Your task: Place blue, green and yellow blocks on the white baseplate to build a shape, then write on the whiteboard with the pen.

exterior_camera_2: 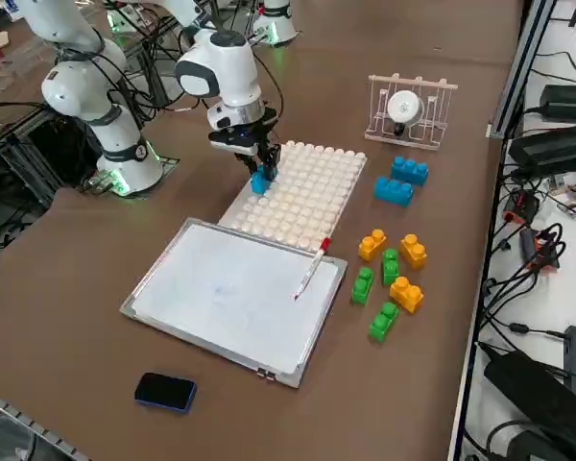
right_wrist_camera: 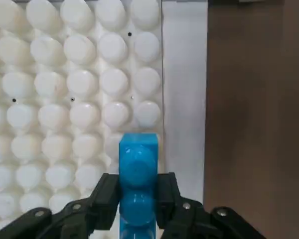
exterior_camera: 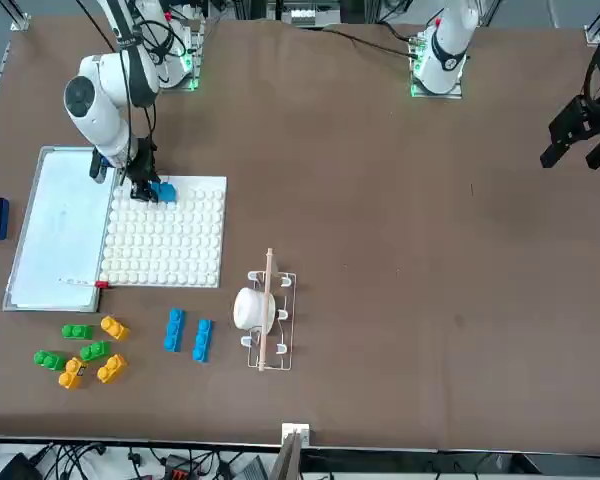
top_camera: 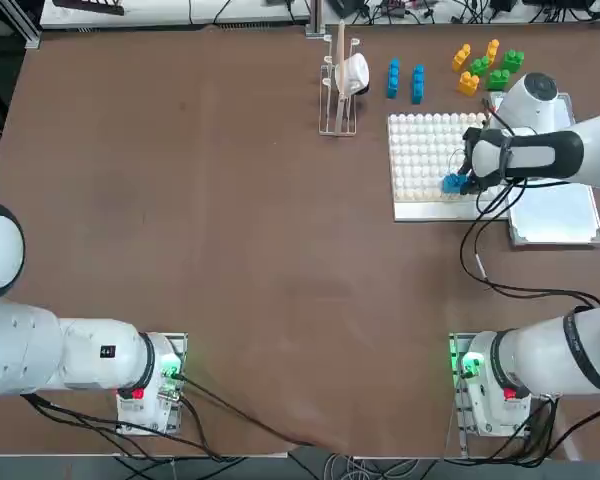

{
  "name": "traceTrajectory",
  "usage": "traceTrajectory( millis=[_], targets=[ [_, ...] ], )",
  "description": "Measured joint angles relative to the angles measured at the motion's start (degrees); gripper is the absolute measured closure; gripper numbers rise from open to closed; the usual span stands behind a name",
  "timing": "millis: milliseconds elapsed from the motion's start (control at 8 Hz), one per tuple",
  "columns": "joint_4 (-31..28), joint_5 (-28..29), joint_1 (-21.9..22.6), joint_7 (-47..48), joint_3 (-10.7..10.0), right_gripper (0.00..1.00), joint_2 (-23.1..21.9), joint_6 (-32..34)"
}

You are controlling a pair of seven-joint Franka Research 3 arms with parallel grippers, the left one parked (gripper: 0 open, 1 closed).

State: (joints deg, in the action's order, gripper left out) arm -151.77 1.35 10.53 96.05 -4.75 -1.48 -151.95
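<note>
Across the brown table (top_camera: 230,250), held a blue block (right_wrist_camera: 138,169) pinched in the right gripper (right_wrist_camera: 138,201), at the white baseplate's (top_camera: 420,160) studded edge, near the whiteboard (exterior_camera_2: 230,293).

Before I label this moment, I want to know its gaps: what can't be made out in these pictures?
- Underside of the blue block in the right gripper: hidden in every view, so whether it is seated on the baseplate can't be told.
- That block's far end: cut off by the wrist view's edge.
- The pen in the top view: the arm covers it.
- Any writing on the whiteboard: too faint.
</note>
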Motion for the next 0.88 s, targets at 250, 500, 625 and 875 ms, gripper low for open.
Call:
traceTrajectory(
  millis=[250, 500, 625, 875],
  targets=[
    [0.00, -0.02, 0.04, 0.16, 0.00, 0.59, 0.08, -0.13],
    [0.00, -0.03, 0.04, 0.28, 0.00, 0.59, 0.09, -0.15],
    [0.00, -0.03, 0.03, 0.35, 0.00, 0.59, 0.09, -0.16],
    [0.00, -0.03, 0.02, 0.42, 0.00, 0.59, 0.10, -0.16]
  ],
)
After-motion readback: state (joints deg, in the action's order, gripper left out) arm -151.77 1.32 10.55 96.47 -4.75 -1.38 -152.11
